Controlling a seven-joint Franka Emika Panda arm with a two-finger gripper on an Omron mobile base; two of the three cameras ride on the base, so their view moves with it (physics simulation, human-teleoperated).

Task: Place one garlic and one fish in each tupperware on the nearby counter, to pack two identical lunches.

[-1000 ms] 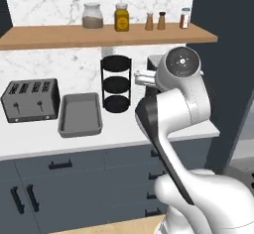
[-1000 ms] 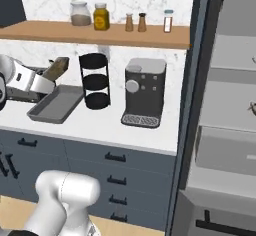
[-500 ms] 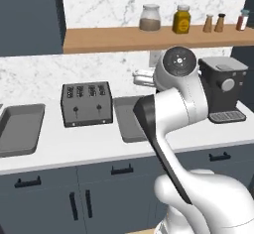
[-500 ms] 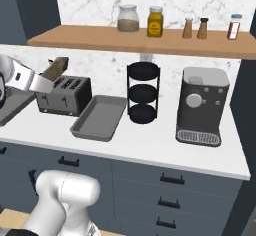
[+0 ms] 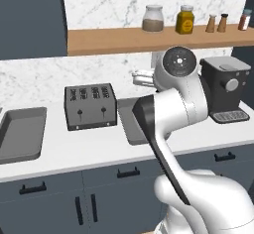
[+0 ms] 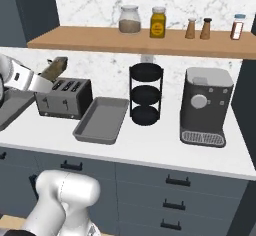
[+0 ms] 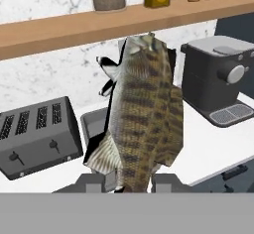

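base has driven left along the counter (image 6: 150, 145), both tupperware (image 5: 20, 134) now in frame; gripper (image 7: 130, 181) pinching fish (image 7: 144, 114), ready for placing.

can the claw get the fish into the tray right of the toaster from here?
Probably yes. The claw, shut on the fish, is by the open tray, with the toaster off to the left.

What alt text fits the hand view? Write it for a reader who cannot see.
A striped brown fish stands upright, clamped in the gripper. Behind it on the white counter sit a black toaster, a grey tupperware and a coffee machine.
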